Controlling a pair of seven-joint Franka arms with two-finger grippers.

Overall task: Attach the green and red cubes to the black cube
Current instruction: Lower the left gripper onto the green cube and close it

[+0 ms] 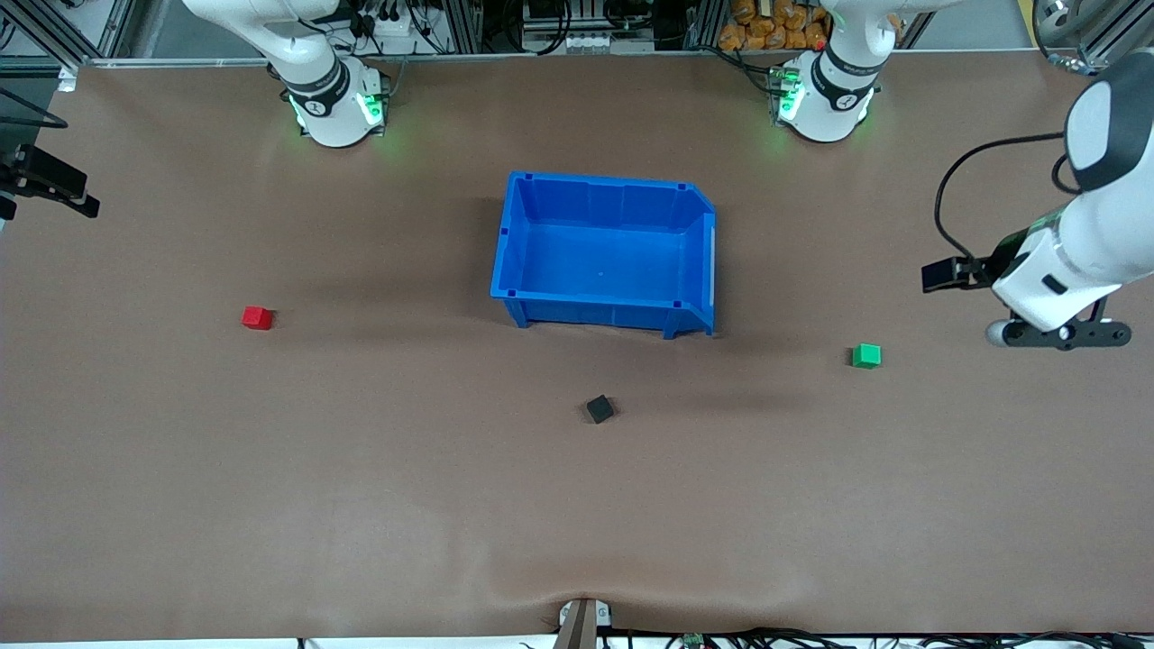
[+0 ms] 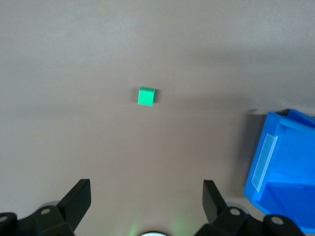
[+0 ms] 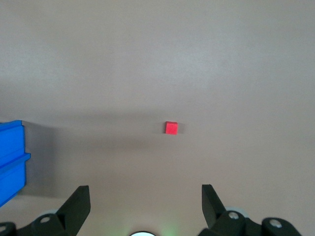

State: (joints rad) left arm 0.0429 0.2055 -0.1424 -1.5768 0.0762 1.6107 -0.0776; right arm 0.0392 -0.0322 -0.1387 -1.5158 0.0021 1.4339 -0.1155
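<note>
**Three cubes, zero attached so far**

Three cubes all sit loose on the brown table point(image 1: 361, 505), well apart from each other. The left gripper point(image 2: 146, 196) hangs high over the left arm's end of the table with its jaws spread wide and nothing in them; the green cube point(image 2: 146, 96) lies on the table ahead of its fingertips, not under them. Same deal for the right gripper point(image 3: 145, 202): wide open, empty, with the red cube point(image 3: 171, 128) out ahead of it and a bit off-centre.

I'd say the step in hand is the approach to the first pick. To do it well, each gripper should get centred straight over its cube, line the fingers up with two flat faces, then drop down. The green one looks slightly rotated, so a wrist twist probably helps.

Only the front view shows the black cube point(image 1: 599, 409), sitting nearer the camera than the blue bin point(image 1: 514, 234). Neither wrist cam catches it, just a corner of the bin. The front view barely shows the right gripper; it's cut off at the edge.
</note>
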